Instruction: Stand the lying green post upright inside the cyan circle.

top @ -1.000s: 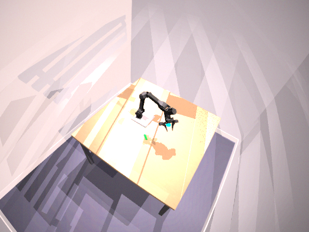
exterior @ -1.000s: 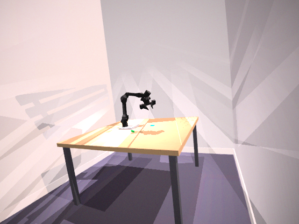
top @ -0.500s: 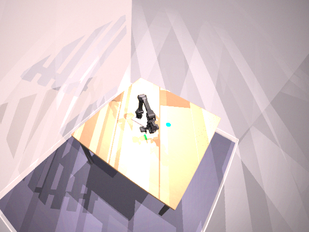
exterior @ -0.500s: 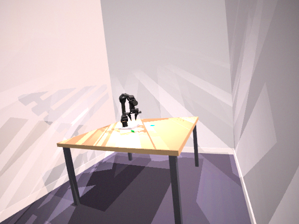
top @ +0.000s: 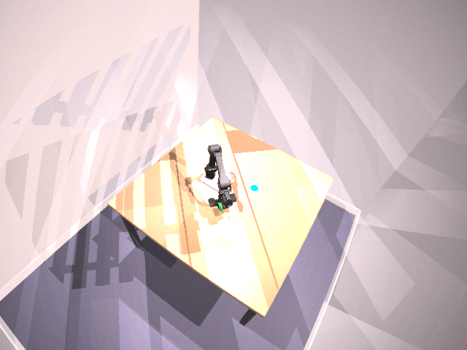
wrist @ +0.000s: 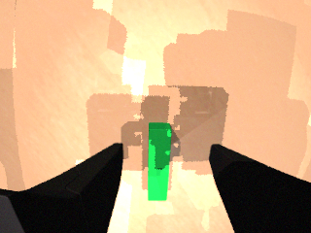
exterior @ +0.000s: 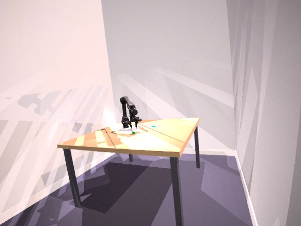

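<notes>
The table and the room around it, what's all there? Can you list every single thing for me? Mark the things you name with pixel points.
green post [top: 220, 206] [exterior: 133, 132] [wrist: 158, 186]: one, green, lying on the table below the gripper
cyan circle [top: 254, 187] [exterior: 153, 126]: one, cyan, flat on the table, away from the post
table [top: 241, 259] [exterior: 146, 149]: one, wood-coloured top with dark legs
walls [top: 339, 94] [exterior: 170, 48]: more than one, pale, behind and beside the table
floor [top: 150, 301] [exterior: 136, 194]: one, purple-grey, under the table
base plate [top: 205, 182]: one, white, under the arm
arm [top: 222, 165] [exterior: 124, 109]: one, black and grey, on the table
gripper [top: 217, 205] [exterior: 133, 128] [wrist: 167, 151]: one, black, open above the post
</notes>
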